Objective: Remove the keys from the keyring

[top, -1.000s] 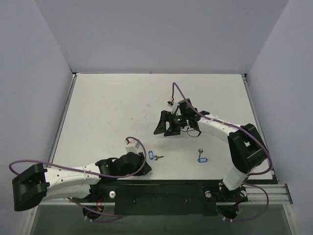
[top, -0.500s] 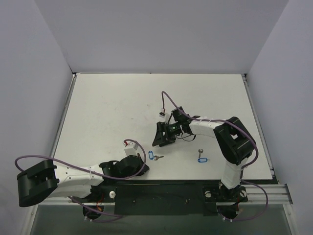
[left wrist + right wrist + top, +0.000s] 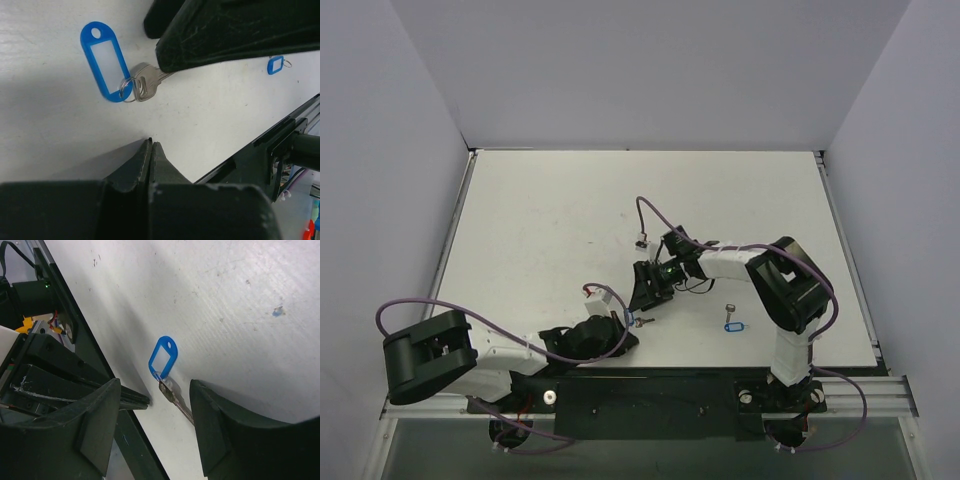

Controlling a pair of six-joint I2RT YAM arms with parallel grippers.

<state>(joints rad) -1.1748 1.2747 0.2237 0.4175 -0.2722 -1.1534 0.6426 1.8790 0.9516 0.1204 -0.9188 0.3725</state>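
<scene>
A keyring with an oval blue tag (image 3: pixel 629 318) and a small metal key (image 3: pixel 643 321) lies flat near the table's front edge. In the left wrist view the tag (image 3: pixel 105 60), the thin ring (image 3: pixel 127 91) and the key (image 3: pixel 148 84) show close up. My left gripper (image 3: pixel 151 143) is shut and empty, its tip on the table just beside the ring. My right gripper (image 3: pixel 156 386) is open and low over the key (image 3: pixel 175 396), straddling it, with the tag (image 3: pixel 164 357) just beyond. The key's blade runs under one right finger (image 3: pixel 225 430).
A second blue-tagged keyring (image 3: pixel 732 325) with its key (image 3: pixel 728 310) lies to the right; it also shows in the left wrist view (image 3: pixel 275 65). The black front rail (image 3: pixel 650 395) runs right in front of the left gripper.
My right gripper has swung left and toward the front edge, down over the key. My left gripper has slid right, up to the keyring.
</scene>
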